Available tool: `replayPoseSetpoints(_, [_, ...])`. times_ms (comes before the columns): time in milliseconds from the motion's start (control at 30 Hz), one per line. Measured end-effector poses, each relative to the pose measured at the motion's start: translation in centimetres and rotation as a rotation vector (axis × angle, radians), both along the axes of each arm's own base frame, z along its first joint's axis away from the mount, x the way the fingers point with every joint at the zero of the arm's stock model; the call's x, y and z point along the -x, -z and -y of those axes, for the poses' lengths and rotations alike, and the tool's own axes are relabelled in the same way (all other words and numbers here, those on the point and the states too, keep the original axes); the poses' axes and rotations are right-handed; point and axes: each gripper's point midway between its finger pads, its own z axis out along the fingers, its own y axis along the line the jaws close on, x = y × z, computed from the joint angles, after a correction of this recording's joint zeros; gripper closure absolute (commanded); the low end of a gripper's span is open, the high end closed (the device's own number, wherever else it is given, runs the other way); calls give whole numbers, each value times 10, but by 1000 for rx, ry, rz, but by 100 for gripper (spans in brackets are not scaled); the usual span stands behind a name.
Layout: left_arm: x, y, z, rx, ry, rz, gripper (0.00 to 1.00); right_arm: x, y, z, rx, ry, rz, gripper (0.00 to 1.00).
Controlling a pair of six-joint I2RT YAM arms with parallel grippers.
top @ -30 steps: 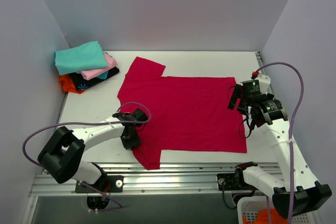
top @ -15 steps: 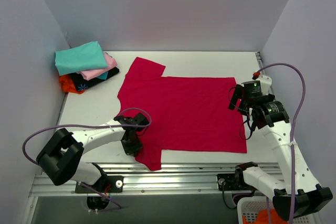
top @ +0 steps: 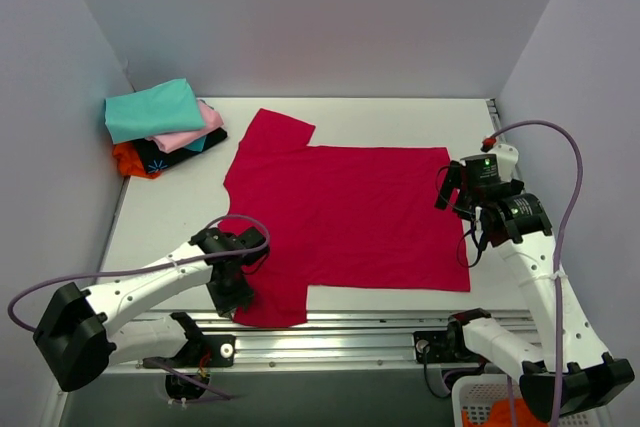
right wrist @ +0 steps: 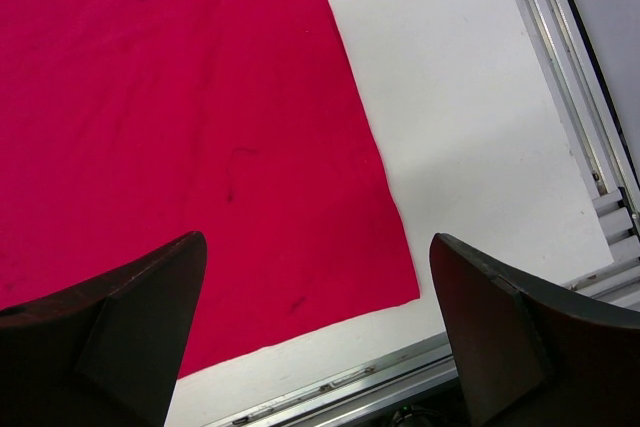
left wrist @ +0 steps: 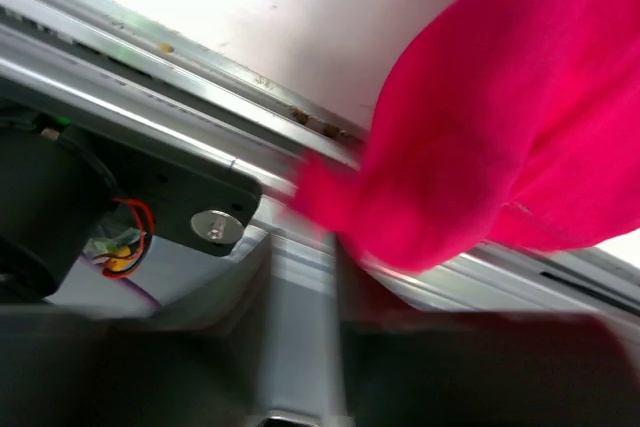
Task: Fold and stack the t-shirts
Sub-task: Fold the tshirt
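At the near edge, just past the aluminium rail [top: 340, 325], the left claw [top: 232, 295] is being held low over the near sleeve of the crimson t-shirt [top: 350, 212]. In the left wrist view a bunched fold of that sleeve is being shown right at the fingertips, hanging over the rail. The picture is blurred, but the fingers are being kept close together and the cloth appears to be pinched between them. The sleeve is lying stretched toward the rail, its tip at the very edge of the surface [top: 170, 217].

A little farther in, on the opposite side, the right claw [top: 455, 199] is being held above the shirt's hem, by its right edge. Its fingers [right wrist: 130, 327] are being kept spread wide with nothing between them, and the near right corner of the hem is lying flat beneath.

The body of the shirt is being left spread across the middle of the surface, hem to the right, the other sleeve pointing toward the far wall.

In the far left corner, four folded shirts are being kept in a loose stack, well apart from the crimson one: the teal t-shirt [top: 150, 109] on top, the pink t-shirt [top: 197, 132] under it, the black t-shirt [top: 185, 153] below, and the orange t-shirt [top: 128, 159] at the bottom.
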Motion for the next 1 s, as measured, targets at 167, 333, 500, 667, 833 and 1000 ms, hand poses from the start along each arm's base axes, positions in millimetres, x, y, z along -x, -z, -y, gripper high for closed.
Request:
replayPoseSetpoints(167, [11, -10, -6, 18, -42, -8, 6, 1, -1, 0, -3, -1, 5, 10])
replayPoseSetpoints(333, [6, -36, 7, 113, -73, 44, 6, 2, -4, 0, -6, -1, 18, 10])
replayPoseSetpoints(500, [-26, -89, 29, 243, -81, 214, 6, 3, -6, 0, -8, 0, 28, 10])
replayPoseSetpoints(667, [-73, -95, 31, 193, -79, 260, 5, -2, -1, -1, -1, 0, 3, 13])
replayPoseSetpoints(833, [-152, -50, 42, 118, -74, 193, 15, -33, 1, -8, 8, -11, -9, 72])
replayPoseSetpoints(1000, [-242, -32, 68, 107, 22, 214, 63, -74, 13, -17, 6, -15, -22, 100])
